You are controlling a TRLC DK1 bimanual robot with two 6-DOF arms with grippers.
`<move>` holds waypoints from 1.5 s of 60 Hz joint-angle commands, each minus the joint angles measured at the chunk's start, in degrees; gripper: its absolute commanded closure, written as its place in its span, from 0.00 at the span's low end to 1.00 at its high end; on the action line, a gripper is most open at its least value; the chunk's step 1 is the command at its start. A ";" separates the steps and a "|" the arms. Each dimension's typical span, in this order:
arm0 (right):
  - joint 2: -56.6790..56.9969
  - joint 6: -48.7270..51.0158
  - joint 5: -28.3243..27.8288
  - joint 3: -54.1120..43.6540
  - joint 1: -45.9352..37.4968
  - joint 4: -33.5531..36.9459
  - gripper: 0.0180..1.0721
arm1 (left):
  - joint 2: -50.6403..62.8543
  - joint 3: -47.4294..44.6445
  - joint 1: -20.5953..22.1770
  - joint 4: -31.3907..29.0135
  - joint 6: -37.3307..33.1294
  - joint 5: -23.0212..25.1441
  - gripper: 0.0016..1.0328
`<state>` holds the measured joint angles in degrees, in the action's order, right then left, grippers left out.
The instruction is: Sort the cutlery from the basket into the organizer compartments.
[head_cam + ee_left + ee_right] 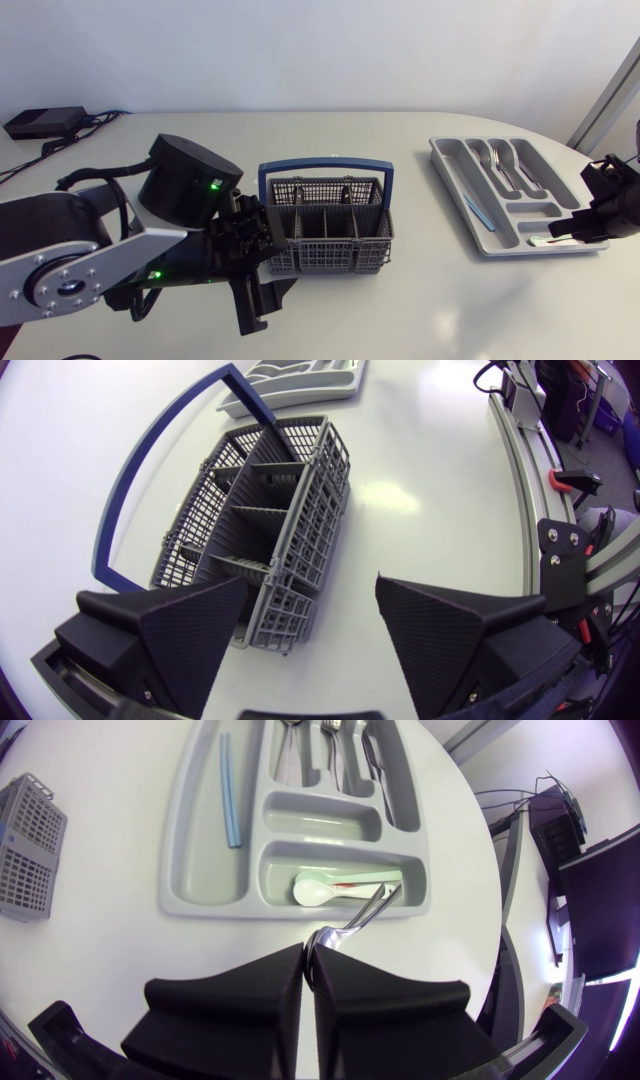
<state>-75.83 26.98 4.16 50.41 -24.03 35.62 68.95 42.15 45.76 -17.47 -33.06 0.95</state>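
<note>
Currently: placement step.
- Right gripper (308, 956): fingers clenched on the ends of two metal utensils (358, 916), kind not discernible. Their free ends hang over the crosswise end compartment of the organizer (205, 860), just beside a white spoon (318, 892) lying there.
- Other compartments: a pale blue stick (231, 780) in one long slot, metal cutlery (340, 755) in the middle slots.
- Left gripper (310, 590): fingers spread wide, holding nothing, one finger against a corner of the basket (300, 490).
- Basket: the cells show no cutlery, so these are likely the last pieces.
- Next move: calls for matching each piece to its slot — then lowering and letting go.
</note>
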 commanded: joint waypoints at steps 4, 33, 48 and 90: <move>-7.66 -2.55 2.78 2.06 -1.81 -2.31 0.94 | -1.36 -0.75 -0.58 -0.54 -0.34 -0.34 0.15; -23.92 -7.47 4.98 8.12 2.94 -7.23 0.93 | -3.21 -1.28 -1.28 -1.69 -0.16 -0.34 0.15; -26.12 -8.79 4.89 10.14 5.75 -6.79 0.40 | -4.44 -2.07 -1.81 -2.12 -0.08 -0.34 0.14; 4.20 -3.69 -10.67 -5.15 15.07 -6.44 0.32 | -11.64 -4.80 -19.39 -4.32 -0.25 7.66 0.14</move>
<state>-72.84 22.55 -4.56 47.20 -10.00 28.53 57.67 38.24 29.30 -21.32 -33.06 6.63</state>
